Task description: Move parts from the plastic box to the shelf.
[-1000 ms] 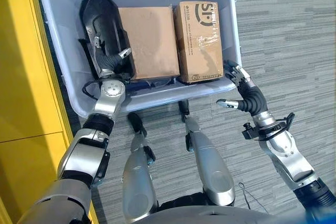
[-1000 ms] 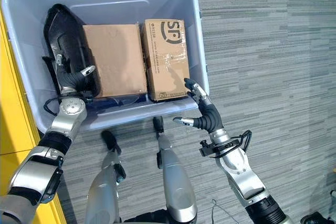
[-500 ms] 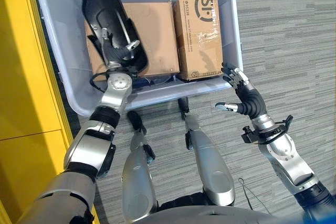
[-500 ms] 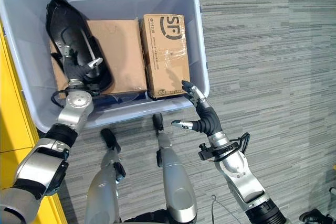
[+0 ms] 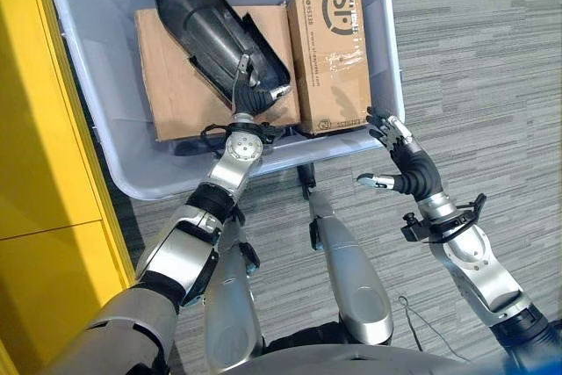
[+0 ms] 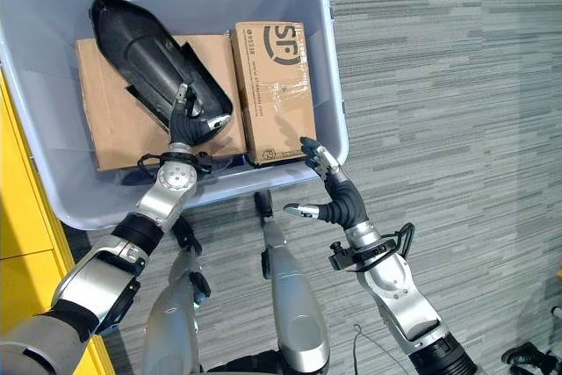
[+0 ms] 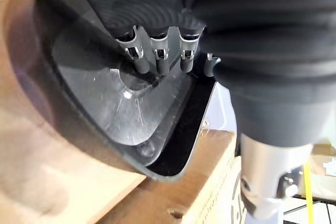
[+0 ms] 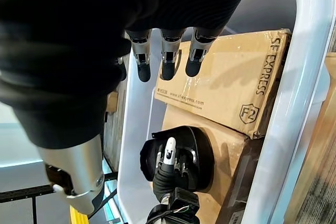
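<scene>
The black part (image 6: 158,54) hid much of a flat carton; the left robot hand (image 6: 186,116) was open on its 6 o'clock end, while the right robot hand (image 6: 327,191) hung released.

eye views: head, looking down, both share plastic box (image 5: 105,129) | left wrist: very close on black part (image 7: 121,108) | right wrist: near box's front rim, facing in

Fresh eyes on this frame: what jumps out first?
The left hand is open on the near end of a long black plastic part that lies slantwise over a plain cardboard box inside the pale plastic box. Beside it stands a printed cardboard box. The right hand hovers open at the plastic box's near right corner, holding nothing.
</scene>
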Robot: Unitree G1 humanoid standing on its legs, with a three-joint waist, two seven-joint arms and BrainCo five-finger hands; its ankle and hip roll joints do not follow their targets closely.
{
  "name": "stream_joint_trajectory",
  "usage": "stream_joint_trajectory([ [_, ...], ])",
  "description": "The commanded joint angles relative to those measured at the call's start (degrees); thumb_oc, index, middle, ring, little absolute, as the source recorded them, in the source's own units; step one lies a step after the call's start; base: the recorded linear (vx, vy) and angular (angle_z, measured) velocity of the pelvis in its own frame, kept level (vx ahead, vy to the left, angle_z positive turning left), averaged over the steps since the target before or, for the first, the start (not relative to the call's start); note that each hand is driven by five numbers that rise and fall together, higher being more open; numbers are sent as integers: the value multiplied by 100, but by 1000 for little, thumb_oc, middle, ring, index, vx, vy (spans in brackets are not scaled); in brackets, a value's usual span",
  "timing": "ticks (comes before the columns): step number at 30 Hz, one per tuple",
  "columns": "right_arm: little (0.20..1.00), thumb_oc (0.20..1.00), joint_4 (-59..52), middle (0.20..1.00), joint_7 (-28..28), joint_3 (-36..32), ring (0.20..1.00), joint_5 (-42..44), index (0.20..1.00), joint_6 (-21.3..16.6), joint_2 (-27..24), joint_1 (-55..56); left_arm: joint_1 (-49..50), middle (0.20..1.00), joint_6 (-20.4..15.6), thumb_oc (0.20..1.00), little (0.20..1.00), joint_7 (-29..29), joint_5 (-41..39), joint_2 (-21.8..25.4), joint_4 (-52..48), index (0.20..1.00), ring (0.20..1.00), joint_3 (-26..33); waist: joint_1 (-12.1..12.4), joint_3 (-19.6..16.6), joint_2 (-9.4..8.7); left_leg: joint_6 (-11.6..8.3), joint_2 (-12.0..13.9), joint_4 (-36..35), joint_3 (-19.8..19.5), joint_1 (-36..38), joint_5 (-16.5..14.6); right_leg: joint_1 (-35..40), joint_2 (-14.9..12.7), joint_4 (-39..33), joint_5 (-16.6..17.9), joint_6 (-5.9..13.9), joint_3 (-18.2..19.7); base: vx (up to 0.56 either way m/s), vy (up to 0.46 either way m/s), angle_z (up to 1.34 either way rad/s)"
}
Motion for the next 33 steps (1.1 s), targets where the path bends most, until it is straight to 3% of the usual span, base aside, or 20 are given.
stream_joint_trajectory([
  [1, 1000, 1000, -317, 1000, -84, -260, 1000, 5, 1000, -332, -29, 104, 666, 1000, 111, 1000, 1000, -135, -194, -97, 357, 1000, 1000, 186, 74, -81, -236, -318, 365, 314, -314, 67, -70, 9, -526, 281, 31, 623, -157, 0, 0, 0],
  [8, 1000, 1000, -307, 1000, -144, -375, 1000, -64, 1000, -326, 2, 219, 1197, 1000, 48, 1000, 1000, -172, -321, -109, -29, 1000, 1000, 314, 183, -81, -102, -302, 327, 286, -332, 105, -78, 73, -553, 285, -12, 611, -195, -9, -3, 0],
  [9, 1000, 1000, -304, 1000, -155, -396, 1000, -71, 1000, -326, 16, 224, 1283, 1000, 27, 1000, 1000, -187, -336, -85, -124, 1000, 1000, 340, 200, -81, -104, -254, 314, 301, -293, 1, 49, -30, -569, 287, 93, 575, -181, 0, 0, 0],
  [10, 1000, 1000, -297, 1000, -155, -391, 1000, -70, 1000, -324, 16, 239, 1299, 1000, 30, 1000, 1000, -189, -337, -90, -120, 1000, 1000, 333, 207, -81, -79, -298, 324, 293, -335, 102, -81, 75, -558, 287, -17, 610, -195, 2, -3, 3],
  [12, 1000, 1000, -265, 1000, -175, -431, 1000, -98, 1000, -310, 43, 235, 1559, 1000, 12, 1000, 1000, -228, -378, -25, -271, 1000, 1000, 423, 261, -81, -50, -247, 292, 298, -313, 12, 43, -16, -578, 300, 72, 570, -196, -36, -13, 0],
  [15, 1000, 1000, -248, 1000, -185, -454, 1000, -105, 1000, -293, 38, 259, 1723, 1000, 30, 1000, 1000, -262, -402, -10, -330, 1000, 1000, 453, 285, -81, -30, -244, 289, 311, -325, 4, 38, -8, -583, 307, 60, 564, -197, 1, -2, 0],
  [16, 1000, 1000, -227, 1000, -191, -461, 1000, -108, 1000, -288, 51, 279, 1797, 1000, 32, 1000, 1000, -279, -421, -19, -322, 1000, 1000, 464, 300, -81, 3, -284, 298, 307, -368, 101, -91, 96, -575, 310, -53, 596, -206, 72, 19, 0],
  [23, 1000, 1000, -232, 1000, -237, -519, 1000, -152, 1000, -285, 74, 320, 2007, 1000, -15, 1000, 1000, -304, -652, -76, -316, 1000, 1000, 612, 340, -81, 18, -234, 276, 293, -334, 15, 36, -7, -591, 321, 45, 559, -205, -13, -1, 0],
  [25, 1000, 1000, -212, 1000, -259, -527, 1000, -159, 1000, -277, 76, 333, 2050, 1000, -35, 1000, 1000, -316, -731, -90, -383, 1000, 1000, 623, 355, -81, 58, -275, 273, 279, -382, 113, -86, 99, -586, 318, -62, 590, -223, 32, 8, 0],
  [26, 1000, 1000, -222, 1000, -274, -535, 1000, -159, 1000, -283, 83, 311, 2052, 1000, -56, 1000, 1000, -304, -750, -87, -445, 1000, 1000, 644, 358, -81, 43, -231, 262, 288, -343, 13, 39, -5, -594, 317, 48, 556, -211, -78, -16, 3],
  [33, 1000, 1000, -194, 1000, -367, -663, 1000, -252, 1000, -261, 96, 301, 2297, 1000, -233, 1000, 1000, -289, -920, 100, -1515, 1000, 1000, 719, 414, -81, 105, -225, 248, 268, -353, 38, 42, 23, -598, 323, 41, 564, -229, -14, -3, 1],
])
